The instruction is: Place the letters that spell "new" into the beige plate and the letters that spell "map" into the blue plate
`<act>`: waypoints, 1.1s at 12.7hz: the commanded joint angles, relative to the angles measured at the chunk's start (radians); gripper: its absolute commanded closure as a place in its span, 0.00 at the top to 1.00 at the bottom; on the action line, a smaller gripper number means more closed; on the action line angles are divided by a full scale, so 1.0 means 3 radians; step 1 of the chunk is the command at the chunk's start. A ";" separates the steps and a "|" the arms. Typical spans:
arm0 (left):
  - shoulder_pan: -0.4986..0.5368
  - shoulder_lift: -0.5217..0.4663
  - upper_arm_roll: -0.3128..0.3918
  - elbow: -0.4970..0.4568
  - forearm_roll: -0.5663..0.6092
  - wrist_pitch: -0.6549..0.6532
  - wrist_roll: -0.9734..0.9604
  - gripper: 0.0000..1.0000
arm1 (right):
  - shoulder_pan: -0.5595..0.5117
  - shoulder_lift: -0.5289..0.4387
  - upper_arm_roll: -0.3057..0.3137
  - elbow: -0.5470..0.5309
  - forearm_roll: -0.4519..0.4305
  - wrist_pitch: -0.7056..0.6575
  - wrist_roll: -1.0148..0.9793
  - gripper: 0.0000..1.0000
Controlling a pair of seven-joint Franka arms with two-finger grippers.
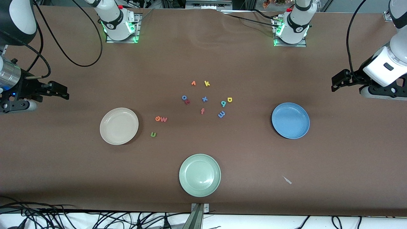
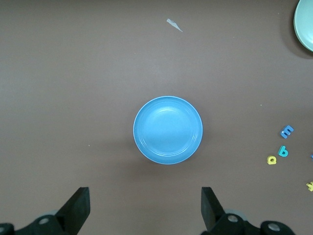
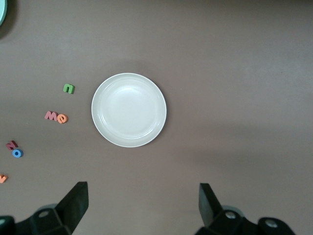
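Nothing is sorted yet, folks: all six wanted letters lie loose on the brown worktop (image 1: 63, 178), and both target plates sit bare.

Nearest the front camera is the pale green plate (image 1: 199, 175), empty and not part of the job. Farther up, the green n (image 1: 153, 134) lies just beside the beige plate (image 1: 119, 126), which sits toward the right arm's end of the worktop. A touch farther, the orange e (image 1: 157, 119) and the red w (image 1: 163, 119) touch each other. The blue plate (image 1: 290, 120) sits toward the left arm's end. Near it, in the middle cluster, the light blue m (image 1: 221, 114) comes first, then the teal p (image 1: 223, 103), then the yellow a (image 1: 229, 99), all close together but well apart from that plate. Strays like the red f (image 1: 202, 111), the blue x (image 1: 204, 99) and the yellow k (image 1: 207, 83) sit among them.

The right end effector (image 3: 142, 205) hovers over the worktop near the beige plate, fingers spread wide, holding nothing. The left end effector (image 2: 145, 208) hovers by the blue plate, likewise spread and empty. By my reckoning, six pick-and-drops remain.
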 commanded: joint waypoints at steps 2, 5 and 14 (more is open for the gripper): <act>0.0003 0.0034 0.0007 0.0100 0.0018 -0.0078 0.0064 1.00 | 0.0008 0.0030 0.0012 0.0078 -0.0050 -0.0009 0.0048 1.00; 0.0003 0.0039 0.0007 0.0100 0.0018 -0.0078 0.0064 1.00 | 0.0008 0.0030 0.0012 0.0078 -0.0050 -0.0009 0.0048 1.00; -0.0048 0.0090 -0.0008 0.0095 0.0018 -0.0098 0.0059 1.00 | -0.0007 0.0035 0.0007 0.0078 -0.0024 -0.0009 0.0048 1.00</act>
